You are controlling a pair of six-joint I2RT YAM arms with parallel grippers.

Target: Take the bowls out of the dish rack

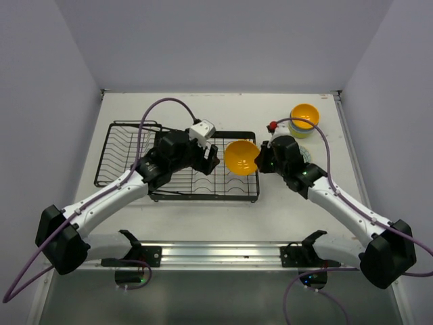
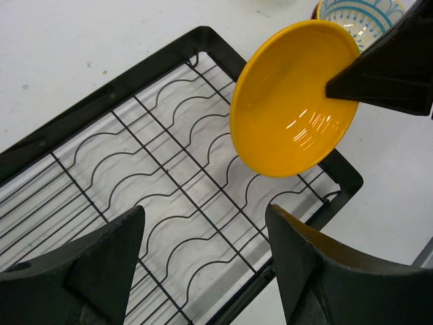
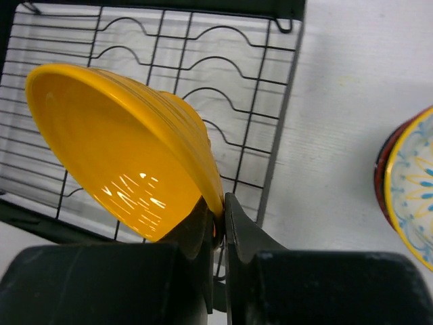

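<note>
An orange-yellow bowl (image 1: 241,156) hangs tilted over the right end of the black wire dish rack (image 1: 203,183). My right gripper (image 1: 261,161) is shut on its rim. In the right wrist view the two fingers pinch the bowl (image 3: 122,149) at its lower edge, where the gripper (image 3: 223,217) meets it, above the rack (image 3: 279,125). My left gripper (image 1: 212,161) stands open over the slotted section, a little left of the bowl and apart from it. Its view shows the bowl (image 2: 294,98) above the rack (image 2: 135,76), with nothing inside the left gripper (image 2: 203,264).
A stack of bowls (image 1: 304,118) with a yellow one on top stands on the table at the back right. A patterned light blue bowl (image 3: 413,183) sits just right of the rack. A small red thing (image 1: 273,126) is part of my right arm, at the wrist.
</note>
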